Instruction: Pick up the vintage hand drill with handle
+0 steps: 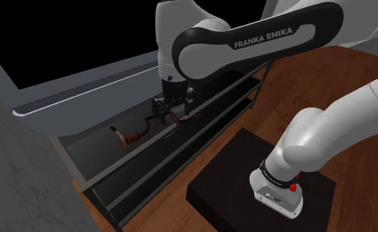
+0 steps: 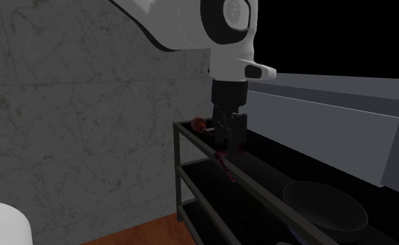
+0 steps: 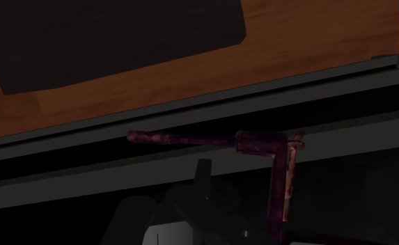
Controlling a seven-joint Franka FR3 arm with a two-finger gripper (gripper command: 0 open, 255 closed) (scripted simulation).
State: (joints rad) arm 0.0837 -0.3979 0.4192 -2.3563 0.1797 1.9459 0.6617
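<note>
Franka arm [image 1: 313, 142], white with dark joints, rises from its black box stand [image 1: 227, 184] on a wood floor [image 1: 359, 165] and bends toward the shoulder view's left. Its black gripper [image 1: 174, 111] points straight down at the top tier of a black shelf rack [image 1: 200, 142]. On that top tier lies the vintage hand drill [image 1: 138, 135], rust-red and dark, its rounded knob toward the shoulder view's left and its cranked part running up under the gripper. In the second exterior view the gripper [image 2: 230, 147] stands upright over the far end of the rack [image 2: 179, 174]. The red knob of the drill [image 2: 199, 125] sits just beside it at the shelf's edge, and a reddish piece of the tool shows directly below the hand. The dim wrist view shows the drill [image 3: 260, 141] as a straight shaft across the shelf, with a bent arm turning off at a right angle. The tool appears to sit right at the gripper, but whether the gripper is clamped on it or standing loose cannot be told. A dark bowl [image 2: 323, 205] sits on the rack toward the second exterior view's right, on which tier is unclear. Behind the rack are a grey veined stone wall [image 2: 72, 104] and a grey ledge [image 1: 82, 92], with a black area [image 1: 68, 33] above.
</note>
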